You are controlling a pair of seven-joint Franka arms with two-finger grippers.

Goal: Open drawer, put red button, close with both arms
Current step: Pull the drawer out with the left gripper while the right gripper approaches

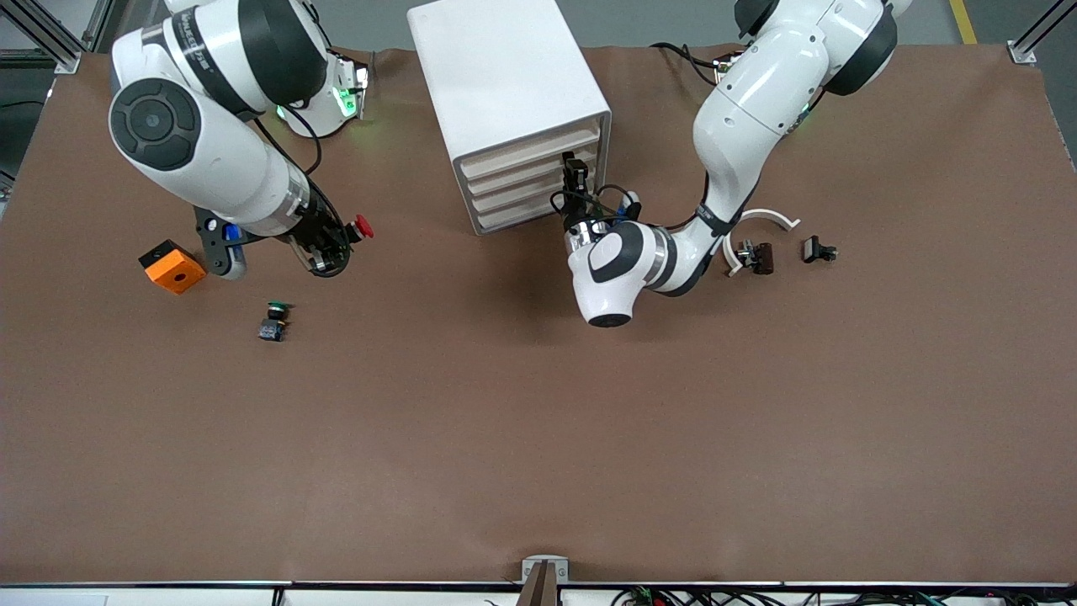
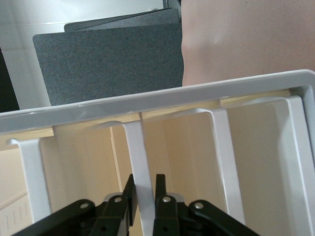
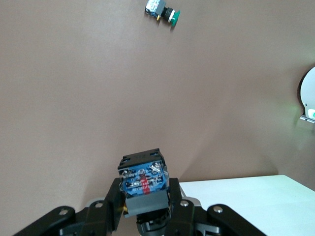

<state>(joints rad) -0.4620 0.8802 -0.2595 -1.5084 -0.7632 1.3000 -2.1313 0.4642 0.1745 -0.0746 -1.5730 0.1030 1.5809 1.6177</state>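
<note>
The white cabinet (image 1: 505, 76) stands toward the robots' end of the table, with all its cream drawer fronts flush. My left gripper (image 1: 575, 171) is at the upper fronts and is shut on a thin white handle lip (image 2: 140, 147). Whether that lip belongs to the topmost drawer (image 1: 532, 156) I cannot tell. My right gripper (image 1: 347, 236) hangs over the table at the right arm's end, shut on the red button (image 1: 363, 225). The right wrist view shows the button's black-and-blue body (image 3: 142, 179) clamped between the fingers.
A green-capped button (image 1: 274, 321) (image 3: 165, 12) lies on the cloth nearer the front camera than the right gripper. An orange block (image 1: 172, 267) sits beside that arm. A white curved piece (image 1: 761, 220) and two small black parts (image 1: 755, 257) (image 1: 818, 250) lie by the left arm.
</note>
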